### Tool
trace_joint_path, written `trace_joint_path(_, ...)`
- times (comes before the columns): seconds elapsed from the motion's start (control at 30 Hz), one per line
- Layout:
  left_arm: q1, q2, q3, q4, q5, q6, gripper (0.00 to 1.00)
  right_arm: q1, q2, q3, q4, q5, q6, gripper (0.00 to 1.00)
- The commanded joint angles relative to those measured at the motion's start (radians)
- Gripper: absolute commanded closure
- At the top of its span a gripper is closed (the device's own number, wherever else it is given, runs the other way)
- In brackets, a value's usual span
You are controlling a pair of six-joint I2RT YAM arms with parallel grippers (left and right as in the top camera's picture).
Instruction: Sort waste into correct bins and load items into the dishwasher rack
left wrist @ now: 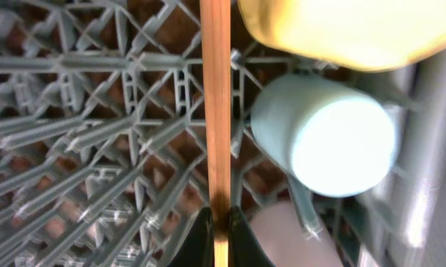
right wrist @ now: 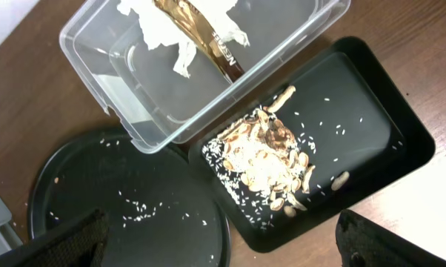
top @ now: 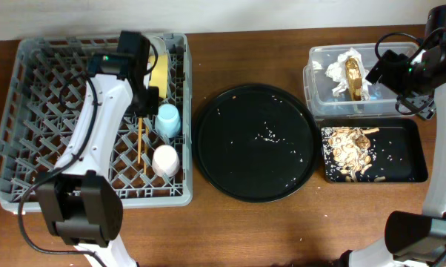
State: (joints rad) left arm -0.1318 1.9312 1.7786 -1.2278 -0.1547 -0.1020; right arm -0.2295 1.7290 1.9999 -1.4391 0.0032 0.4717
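The grey dishwasher rack (top: 38, 119) holds the pale plate (top: 162, 43), yellow bowl (top: 158, 72), blue cup (top: 168, 119), pink cup (top: 165, 159) and wooden chopsticks (top: 140, 142). My left gripper (top: 143, 100) is shut on a chopstick (left wrist: 215, 111) over the rack grid, beside the blue cup (left wrist: 327, 133) and the yellow bowl (left wrist: 349, 30). My right gripper (top: 386, 70) is open and empty above the bins. The clear tub (right wrist: 134, 96) holds the white wrapper with its brown-gold piece (right wrist: 197, 33). The black rectangular tray (right wrist: 378, 126) holds brown scraps and crumbs (right wrist: 271, 159).
A large round black tray (top: 254, 142) with scattered white crumbs lies between the rack and the bins; it also shows in the right wrist view (right wrist: 134, 215). The tub (top: 319, 96) and rectangular tray (top: 412, 152) sit at the table's right.
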Motion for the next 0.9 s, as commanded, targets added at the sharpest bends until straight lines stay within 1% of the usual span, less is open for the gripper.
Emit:
trace_joint_path(0.0,0.032,-0.017,-0.074,0.044,-0.008,-0.005,0.78,-0.001,0.002,0.001,-0.001,0.012,0.005,0.01)
trace_joint_path(0.03,0.033,-0.017,-0.074,0.045,-0.008,0.000,0.65,-0.001,0.002,0.001,-0.001,0.012,0.005,0.02)
trace_joint_path(0.07,0.033,-0.017,-0.074,0.047,-0.007,0.010,0.44,-0.001,0.002,0.001,-0.001,0.012,0.005,0.01)
trace_joint_path(0.1,0.033,-0.017,-0.071,0.046,-0.006,0.011,0.40,-0.001,0.002,0.001,-0.001,0.012,0.005,0.02)
trace_joint_path(0.13,0.033,-0.018,-0.065,0.044,0.010,0.013,0.37,-0.001,0.002,0.001,-0.001,0.012,0.005,0.02)
trace_joint_path(0.23,0.033,-0.045,0.040,0.002,0.109,0.013,0.37,-0.001,0.002,0.001,-0.001,0.012,0.005,0.02)
trace_joint_path(0.3,0.033,-0.098,0.142,-0.043,0.115,0.013,0.35,-0.001,0.002,0.001,-0.001,0.012,0.005,0.02)
trace_joint_path(0.33,0.033,-0.141,0.192,-0.058,0.115,0.013,0.33,-0.001,0.002,0.001,-0.001,0.012,0.005,0.01)
trace_joint_path(0.37,0.033,-0.177,0.215,-0.060,0.115,0.013,0.24,-0.001,0.002,0.001,-0.001,0.012,0.005,0.02)
trace_joint_path(0.4,0.033,-0.214,0.227,-0.060,0.114,0.012,0.07,-0.001,0.002,0.001,-0.001,0.012,0.005,0.02)
trace_joint_path(0.43,0.033,-0.267,0.227,-0.055,0.114,0.012,0.01,-0.001,0.002,0.001,-0.001,0.012,0.005,0.02)
trace_joint_path(0.5,0.033,-0.344,0.227,-0.067,0.114,0.013,0.01,-0.001,0.002,0.001,-0.001,0.012,0.005,0.01)
trace_joint_path(0.57,0.033,-0.374,0.227,-0.101,0.114,0.013,0.01,-0.001,0.002,0.001,-0.001,0.012,0.005,0.02)
trace_joint_path(0.67,0.033,-0.377,0.227,-0.128,0.114,0.013,0.01,-0.001,0.002,0.001,-0.001,0.012,0.005,0.02)
trace_joint_path(0.87,0.033,-0.377,0.227,-0.129,0.114,0.013,0.01,-0.001,0.005,0.001,-0.001,0.012,0.005,0.02)
